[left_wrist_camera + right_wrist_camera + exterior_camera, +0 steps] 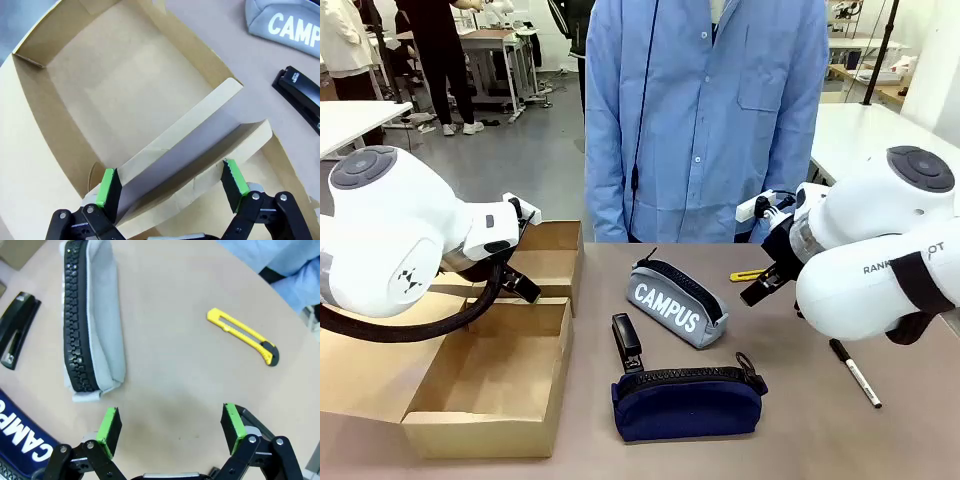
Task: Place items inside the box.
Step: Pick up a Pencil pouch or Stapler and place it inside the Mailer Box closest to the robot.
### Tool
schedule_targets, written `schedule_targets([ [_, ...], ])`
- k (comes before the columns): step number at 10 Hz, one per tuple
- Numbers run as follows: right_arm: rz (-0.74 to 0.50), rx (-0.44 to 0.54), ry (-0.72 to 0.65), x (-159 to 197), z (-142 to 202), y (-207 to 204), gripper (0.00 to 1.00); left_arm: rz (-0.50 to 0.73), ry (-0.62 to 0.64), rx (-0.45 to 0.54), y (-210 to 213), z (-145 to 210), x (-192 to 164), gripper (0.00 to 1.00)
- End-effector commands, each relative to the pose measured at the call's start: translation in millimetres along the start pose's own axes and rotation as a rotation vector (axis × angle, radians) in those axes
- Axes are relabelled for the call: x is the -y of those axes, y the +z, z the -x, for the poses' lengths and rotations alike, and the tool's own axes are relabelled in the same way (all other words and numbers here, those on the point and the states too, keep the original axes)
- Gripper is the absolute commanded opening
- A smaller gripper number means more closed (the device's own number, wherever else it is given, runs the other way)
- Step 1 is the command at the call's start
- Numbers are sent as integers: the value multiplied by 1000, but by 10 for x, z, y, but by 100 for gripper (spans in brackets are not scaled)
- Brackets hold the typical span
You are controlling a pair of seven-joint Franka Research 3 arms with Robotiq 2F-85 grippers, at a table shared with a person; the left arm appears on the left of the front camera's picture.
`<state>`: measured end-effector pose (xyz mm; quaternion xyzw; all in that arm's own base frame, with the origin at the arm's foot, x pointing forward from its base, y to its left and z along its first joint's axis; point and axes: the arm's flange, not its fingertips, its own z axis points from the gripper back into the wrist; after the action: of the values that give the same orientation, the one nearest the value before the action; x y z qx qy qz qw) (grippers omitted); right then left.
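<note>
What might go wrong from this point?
The open left gripper straddles an upright box flap; closing or swinging sideways could bend it or drag the box. The open right gripper hangs over bare table between the grey pouch and the yellow utility knife; the knife lies flat, so a pinch may slip.

Grey pouch, navy pouch, stapler — beside open box.
</note>
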<state>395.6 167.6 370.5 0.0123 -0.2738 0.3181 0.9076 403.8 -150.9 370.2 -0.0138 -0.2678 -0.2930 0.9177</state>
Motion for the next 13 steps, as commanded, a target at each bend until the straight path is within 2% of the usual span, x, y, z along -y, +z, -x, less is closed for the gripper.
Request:
schedule_targets([
  [1,0,0,0,0,0,0,100,0,0,0,0,0,0,100],
  [11,0,0,1,-1,0,0,100,0,0,0,0,0,0,100],
  [13,-47,19,-47,179,-13,344,100,35,19,112,602,-17,-17,100],
])
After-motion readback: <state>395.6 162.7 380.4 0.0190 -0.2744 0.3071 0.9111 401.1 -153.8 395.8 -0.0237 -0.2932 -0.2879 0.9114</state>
